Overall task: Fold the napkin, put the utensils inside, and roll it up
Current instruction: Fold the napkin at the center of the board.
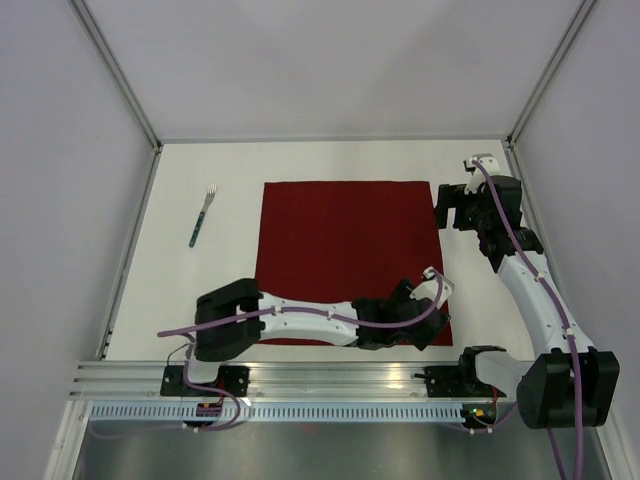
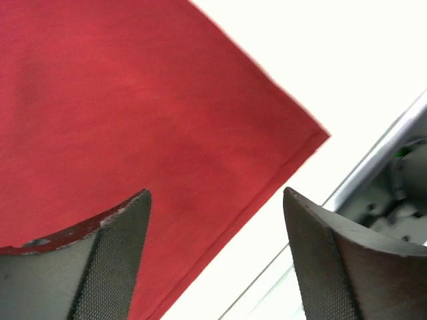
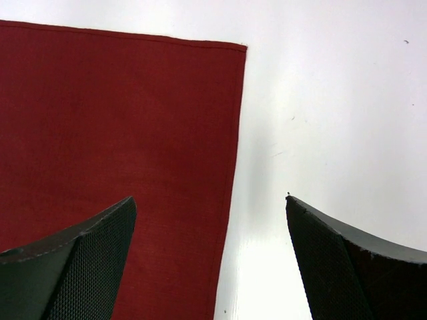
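Note:
The dark red napkin (image 1: 345,250) lies flat and unfolded on the white table. The fork (image 1: 203,215) rests apart on the far left, tines pointing away. My left gripper (image 1: 432,318) is low over the napkin's near right corner. In the left wrist view this gripper (image 2: 213,193) is open and straddles the napkin (image 2: 133,120) along its hemmed edge, holding nothing. My right gripper (image 1: 440,207) hovers at the far right corner. In the right wrist view it (image 3: 210,199) is open across the side edge of the napkin (image 3: 120,120), with nothing between its fingers.
A metal rail (image 1: 330,378) runs along the table's near edge, close to the left gripper, and also shows as the rail (image 2: 380,167) in the left wrist view. Pale enclosure walls (image 1: 60,200) bound the white table (image 1: 200,290) at the sides and back.

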Robot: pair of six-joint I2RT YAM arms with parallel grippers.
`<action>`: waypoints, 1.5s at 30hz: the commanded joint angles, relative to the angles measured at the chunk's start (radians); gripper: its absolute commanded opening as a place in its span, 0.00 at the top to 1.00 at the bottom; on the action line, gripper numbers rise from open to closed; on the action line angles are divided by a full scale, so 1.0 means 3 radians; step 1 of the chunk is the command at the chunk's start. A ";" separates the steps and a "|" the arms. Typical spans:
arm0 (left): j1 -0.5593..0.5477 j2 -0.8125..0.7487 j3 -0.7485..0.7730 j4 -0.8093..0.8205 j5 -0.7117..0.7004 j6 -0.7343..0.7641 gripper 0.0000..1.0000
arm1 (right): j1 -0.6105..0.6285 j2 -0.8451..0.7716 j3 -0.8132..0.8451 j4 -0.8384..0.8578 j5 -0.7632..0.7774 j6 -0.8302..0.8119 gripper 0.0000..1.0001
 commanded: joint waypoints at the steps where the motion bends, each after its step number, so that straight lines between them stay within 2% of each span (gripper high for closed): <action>1: -0.0033 0.0250 0.0334 0.0374 -0.0039 0.0015 0.19 | 0.0007 -0.0018 0.0073 0.0050 0.0194 0.0021 0.02; 6: -0.0187 0.0531 0.0503 0.0589 0.0124 0.0193 0.25 | 0.0002 -0.0069 0.0037 0.0066 0.0205 0.0026 0.02; 11: -0.0187 0.0731 0.0632 0.0620 0.0232 0.0229 0.30 | 0.0002 -0.0069 0.0037 0.0066 0.0184 0.0031 0.02; 23: -0.0207 0.1022 0.0652 0.0962 0.0396 0.0393 0.33 | -0.0003 -0.0054 0.0037 0.0045 0.0118 0.0036 0.02; 30: -0.0212 0.1109 0.0601 0.1039 0.0360 0.0378 0.39 | -0.0003 -0.0054 0.0032 0.0045 0.0107 0.0036 0.02; 33: -0.0207 0.1130 0.0576 0.1054 0.0329 0.0373 0.44 | 0.0002 -0.0048 0.0032 0.0045 0.0097 0.0036 0.02; 36: -0.0207 0.1155 0.0565 0.1065 0.0304 0.0373 0.53 | 0.0002 -0.0038 0.0027 0.0035 0.0087 0.0036 0.02; 42: -0.0207 0.1196 0.0555 0.1065 0.0273 0.0378 0.79 | 0.0002 -0.0013 0.0032 0.0025 0.0072 0.0041 0.02; 45: -0.0207 0.1171 0.0530 0.1065 0.0247 0.0373 0.89 | -0.0003 -0.0008 0.0037 0.0025 0.0072 0.0036 0.02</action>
